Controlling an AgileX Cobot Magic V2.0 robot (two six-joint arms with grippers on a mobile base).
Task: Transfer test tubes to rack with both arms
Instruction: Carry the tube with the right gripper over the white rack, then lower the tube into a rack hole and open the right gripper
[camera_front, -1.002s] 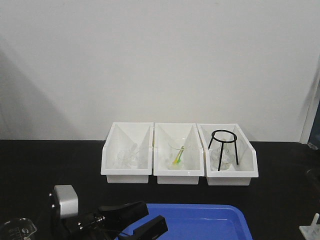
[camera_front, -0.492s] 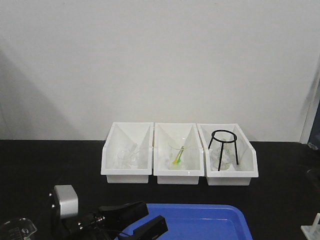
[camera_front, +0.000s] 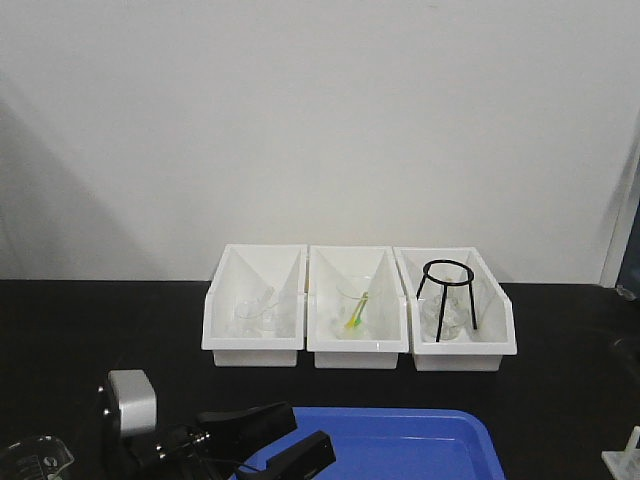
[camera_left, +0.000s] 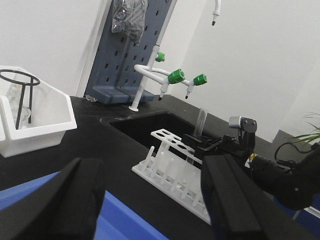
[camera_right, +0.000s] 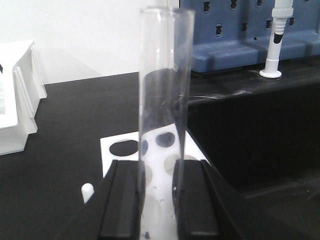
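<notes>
1. Right gripper (camera_right: 160, 200) is clamping one test tube (camera_right: 165, 100) near its lower end, holding it upright.
2. Tube is standing in the rack (camera_right: 106, 150), its lower part through the hole plate.
3. Rack is sitting on the black counter (camera_left: 100, 140) beside the sink (camera_left: 150, 125), to the right of the blue tray (camera_front: 400, 440).
4. Left gripper (camera_left: 150, 200) is hovering at the tray's left edge, fingers spread wide apart, empty.
5. Three white bins (camera_front: 360, 345) are sitting in a row at the back.
</notes>
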